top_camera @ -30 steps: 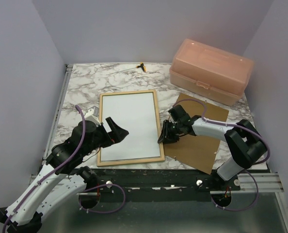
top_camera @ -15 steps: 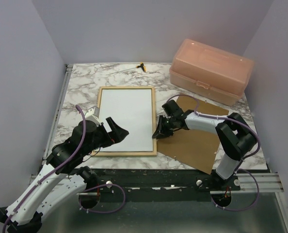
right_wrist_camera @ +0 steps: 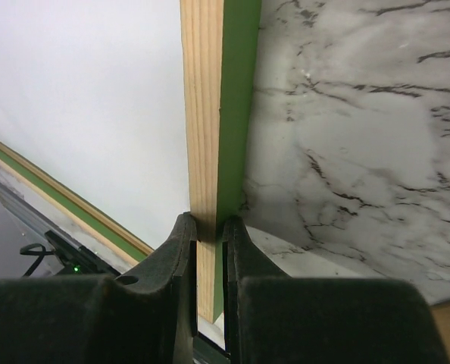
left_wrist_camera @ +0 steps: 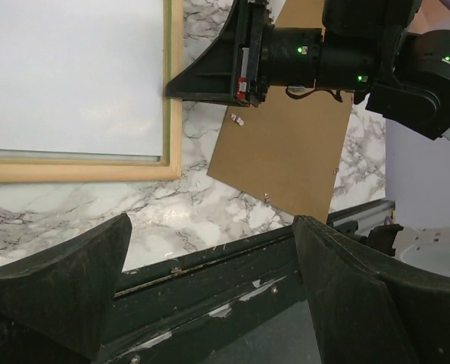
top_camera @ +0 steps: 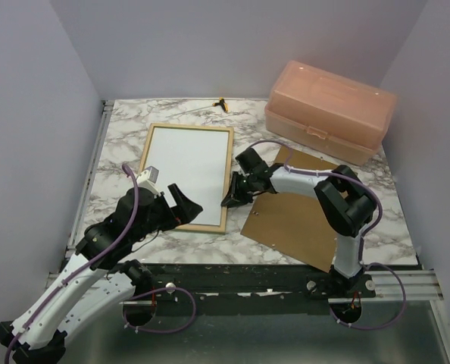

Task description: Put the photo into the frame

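The frame (top_camera: 191,127) lies bare-wood side up on the marble table, left of centre. The photo (top_camera: 185,171) rests inside it, white side up. My right gripper (top_camera: 229,199) is shut on the frame's right rail near its near corner. In the right wrist view both pads clamp the wood-and-green rail (right_wrist_camera: 210,114) beside the white photo (right_wrist_camera: 89,98). My left gripper (top_camera: 168,203) is open and empty over the frame's near rail. From the left wrist, the rail (left_wrist_camera: 173,114), the photo (left_wrist_camera: 73,76) and the right gripper (left_wrist_camera: 172,89) show beyond its spread fingers (left_wrist_camera: 81,280).
A brown hardboard backing panel (top_camera: 301,220) lies flat to the right of the frame, partly under the right arm. A pink plastic lidded box (top_camera: 331,110) stands at the back right. A small yellow and black item (top_camera: 222,103) lies at the far edge.
The right gripper has shut on the frame's right rail and moved left and away, sliding and turning the frame with the photo. The left arm has barely moved.
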`<state>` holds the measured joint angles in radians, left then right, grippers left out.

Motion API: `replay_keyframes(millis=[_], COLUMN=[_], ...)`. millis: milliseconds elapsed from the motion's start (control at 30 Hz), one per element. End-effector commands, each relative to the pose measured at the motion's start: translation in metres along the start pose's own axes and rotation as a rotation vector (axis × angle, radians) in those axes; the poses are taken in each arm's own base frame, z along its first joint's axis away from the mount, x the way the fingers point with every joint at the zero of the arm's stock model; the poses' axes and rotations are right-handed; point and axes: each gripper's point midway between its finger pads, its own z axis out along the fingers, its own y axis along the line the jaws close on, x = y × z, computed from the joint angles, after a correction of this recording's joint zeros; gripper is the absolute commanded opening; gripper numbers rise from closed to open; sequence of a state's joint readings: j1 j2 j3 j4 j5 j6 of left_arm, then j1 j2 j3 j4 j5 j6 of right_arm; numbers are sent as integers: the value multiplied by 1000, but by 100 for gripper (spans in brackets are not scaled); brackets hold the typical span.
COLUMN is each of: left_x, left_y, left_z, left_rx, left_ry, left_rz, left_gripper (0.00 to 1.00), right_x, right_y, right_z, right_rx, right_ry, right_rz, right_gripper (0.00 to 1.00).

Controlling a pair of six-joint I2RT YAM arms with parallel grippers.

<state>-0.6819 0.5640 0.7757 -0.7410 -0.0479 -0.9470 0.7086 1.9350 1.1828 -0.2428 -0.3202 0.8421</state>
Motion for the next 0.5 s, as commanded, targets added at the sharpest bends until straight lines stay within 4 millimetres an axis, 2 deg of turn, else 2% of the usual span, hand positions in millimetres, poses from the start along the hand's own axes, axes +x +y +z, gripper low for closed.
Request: replay_keyframes(millis=[0,100,133,167,300,467], left_x=[5,7,7,8,18,31], left_y=[-2,-3,-2,-2,-9,-20], left_z=[4,6,8,10,19,36], left_rx=[21,28,28,28,64,107], left_ry=[21,30,32,33,89,170], left_rz=[1,1,1,1,-8,-26], left_gripper=[92,92,92,92,92,92], right_x=[3,8,9,10,13,16], right_y=[21,18,17,17,18,14], right_z=[4,-3,-6,-10,-25,-44], right_rx=[-62,-70,-73,-75,-90,-93], right_ry=[-10,-20,-28,-36,-64,-86], right_rz=[-9,-11,-13,-12,-3,2], right_gripper=[9,18,24,34,54,71])
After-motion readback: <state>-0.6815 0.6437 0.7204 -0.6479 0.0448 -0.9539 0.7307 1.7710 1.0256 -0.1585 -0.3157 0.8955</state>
